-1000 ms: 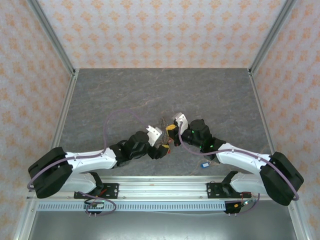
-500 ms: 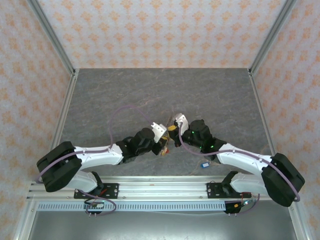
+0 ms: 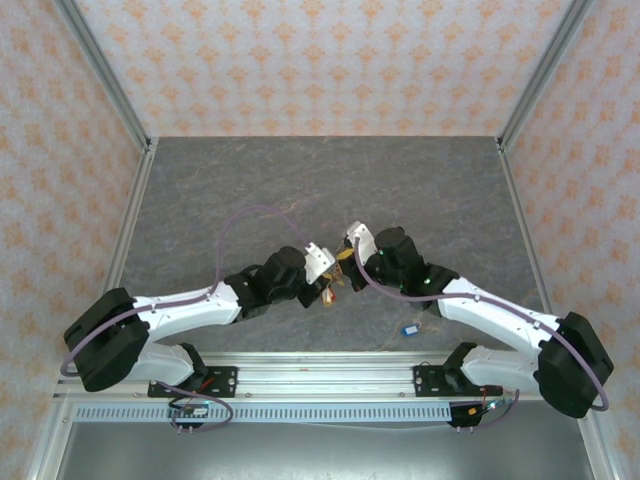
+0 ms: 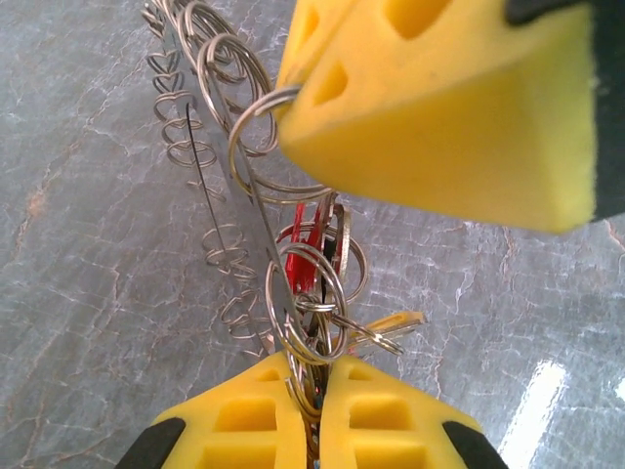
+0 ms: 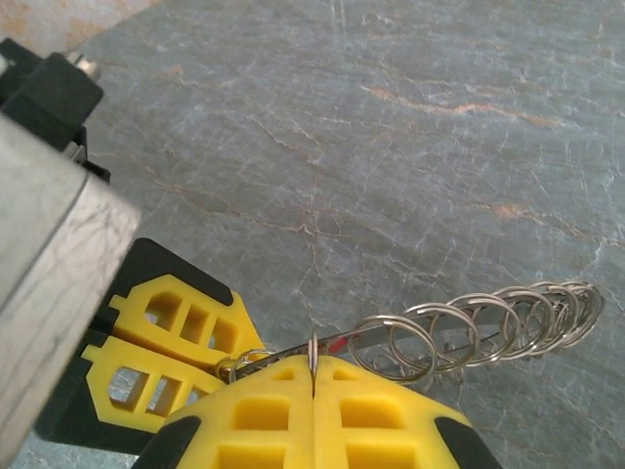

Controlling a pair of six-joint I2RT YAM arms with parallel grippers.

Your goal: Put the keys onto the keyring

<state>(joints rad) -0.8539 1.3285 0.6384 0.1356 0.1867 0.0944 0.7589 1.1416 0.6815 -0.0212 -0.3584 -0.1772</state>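
Observation:
The keyring (image 4: 256,210) is a long flat metal strip with several small split rings; it hangs between both grippers (image 3: 336,274) above the table. My left gripper (image 4: 314,369) is shut on a bunch of those rings, from which hang keys with a red tag (image 4: 303,262) and a yellow tag (image 4: 398,322). My right gripper (image 5: 312,363) is shut on one split ring of the keyring (image 5: 459,332), held edge-on. Its yellow finger (image 4: 439,107) shows in the left wrist view. In the top view the left gripper (image 3: 325,285) and right gripper (image 3: 347,262) nearly touch.
A loose key with a blue tag (image 3: 409,328) lies on the grey stone table (image 3: 300,190) near the front edge, under the right arm. Patterned walls enclose the table on three sides. The left fingers (image 5: 171,332) sit close beside the right jaws.
My left gripper has shut on the bunch of rings and moved up and right against the right gripper. The right gripper has stayed shut and shifted slightly back.

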